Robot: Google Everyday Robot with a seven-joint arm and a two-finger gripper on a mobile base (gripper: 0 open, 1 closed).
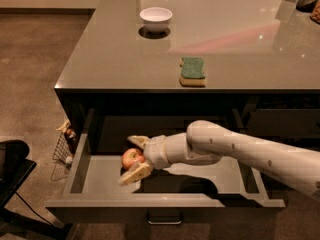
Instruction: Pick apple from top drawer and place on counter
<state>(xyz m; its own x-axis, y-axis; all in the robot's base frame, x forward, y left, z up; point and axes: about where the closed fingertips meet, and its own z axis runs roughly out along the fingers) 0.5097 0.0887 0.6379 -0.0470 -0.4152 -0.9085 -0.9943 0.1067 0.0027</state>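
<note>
The small red apple lies on the pale floor of the open top drawer, left of its middle. My gripper reaches into the drawer from the right on a white arm. It is open, with one finger behind the apple and the other in front of it, so the apple sits between them. I cannot tell whether the fingers touch it. The glossy grey-brown counter spreads above the drawer.
A white bowl and a green-topped sponge rest on the counter. The drawer front carries a small metal handle. A wire basket hangs left of the drawer, and a dark object stands at bottom left.
</note>
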